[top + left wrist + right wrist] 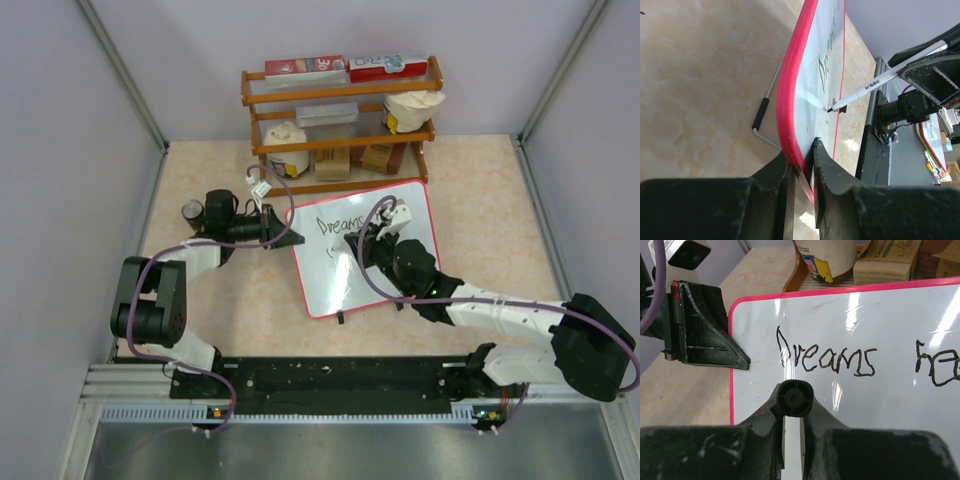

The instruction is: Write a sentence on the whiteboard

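Note:
The whiteboard [385, 280], white with a thin red frame, lies tilted in the middle of the table. My left gripper [287, 234] is shut on its left edge; in the left wrist view the red frame [790, 100] is pinched between the left gripper's [802, 152] fingers. The sentence [827, 357] reads "Dreams" in black, with the start of another word [937, 367] at the right. My right gripper [793, 401] is shut on a white marker [880, 79], whose black end [795, 397] faces the camera. The marker's tip [831, 108] rests on the board below the lettering.
A wooden shelf rack [340, 120] with boxes and cups stands just behind the board. A wire stand leg with a black sleeve [761, 114] sticks out under the board's edge. The black arm rail [340, 378] runs along the near table edge.

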